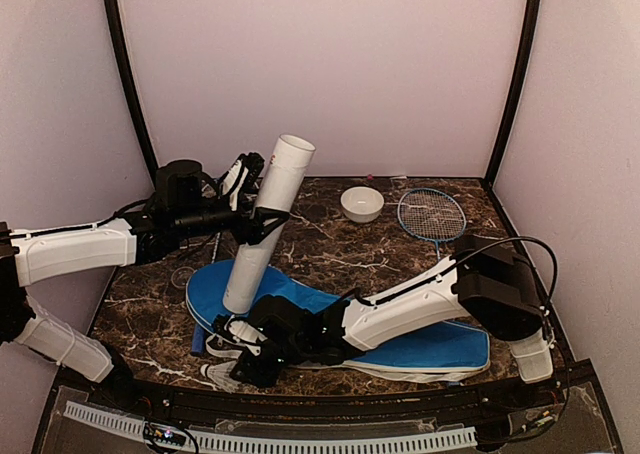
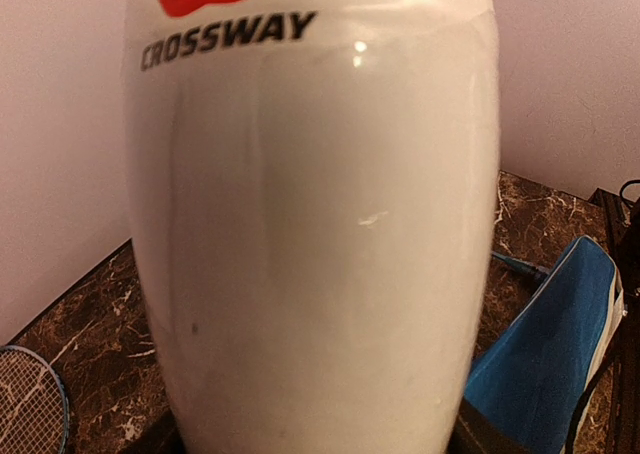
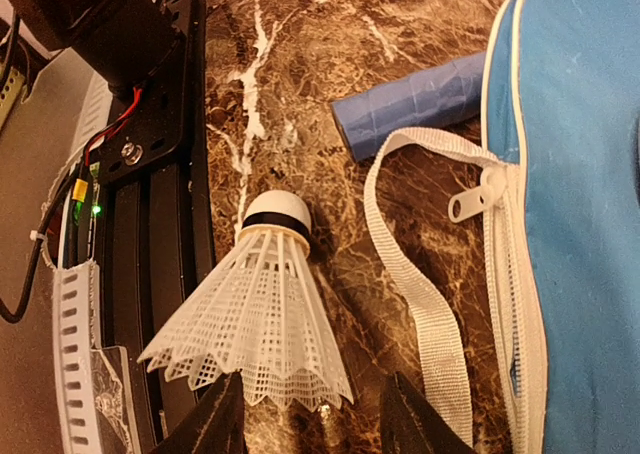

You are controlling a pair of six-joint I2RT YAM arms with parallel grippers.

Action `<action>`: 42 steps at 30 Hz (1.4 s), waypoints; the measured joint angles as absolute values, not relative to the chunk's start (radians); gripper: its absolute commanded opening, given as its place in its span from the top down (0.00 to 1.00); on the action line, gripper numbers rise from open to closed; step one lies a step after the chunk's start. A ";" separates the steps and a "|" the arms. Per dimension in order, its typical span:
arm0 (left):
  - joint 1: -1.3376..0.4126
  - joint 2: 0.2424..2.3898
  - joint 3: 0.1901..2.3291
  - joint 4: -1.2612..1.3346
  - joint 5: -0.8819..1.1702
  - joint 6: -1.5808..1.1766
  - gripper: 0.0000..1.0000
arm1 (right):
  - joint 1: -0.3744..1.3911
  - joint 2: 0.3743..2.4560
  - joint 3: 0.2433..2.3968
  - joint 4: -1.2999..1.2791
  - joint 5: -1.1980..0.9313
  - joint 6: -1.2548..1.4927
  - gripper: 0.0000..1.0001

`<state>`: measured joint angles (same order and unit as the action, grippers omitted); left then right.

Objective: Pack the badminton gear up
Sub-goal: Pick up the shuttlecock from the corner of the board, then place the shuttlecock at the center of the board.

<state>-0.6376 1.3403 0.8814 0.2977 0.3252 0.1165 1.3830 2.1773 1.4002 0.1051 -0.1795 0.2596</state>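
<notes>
Shuttlecock (image 3: 262, 314) comes first, nearest to me: a white one with a mesh skirt and a black band under its rounded cork. It lies on its side on the marble table (image 3: 300, 54), just inside the black front rail (image 3: 160, 174), cork pointing away from my wrist. My right gripper (image 3: 312, 419) hangs low over it with the jaws parted and nothing grasped. The skirt's rim sits at my dark fingertips (image 3: 215, 424), and I cannot tell whether either tip touches it.

Just past the cork, a blue racket handle (image 3: 420, 104) lies on the marble, its butt end toward the rail and its other end disappearing at the edge of the blue, white-trimmed racket cover (image 3: 580, 224). A white webbing strap (image 3: 420, 304) loops out from that edge, beside the shuttlecock.

The cover lies flat across the near half of the table. On its left end stands the long white tube (image 1: 283, 174), tilted, bottom on the blue fabric, open mouth up. My left gripper (image 1: 262, 221) is clamped round it about mid-length; from that wrist the tube fills the view, with CROSSWAY printed in black under a red mark.

Farther back, a small white bowl (image 1: 362, 204) stands on the marble. Just to its right, a blue-framed racket head (image 1: 432, 214) lies flat near the back wall.
</notes>
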 measured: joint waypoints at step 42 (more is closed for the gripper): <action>-0.638 1.340 0.881 0.297 0.328 0.120 0.32 | 1.292 1.568 0.822 0.337 0.050 0.270 1.00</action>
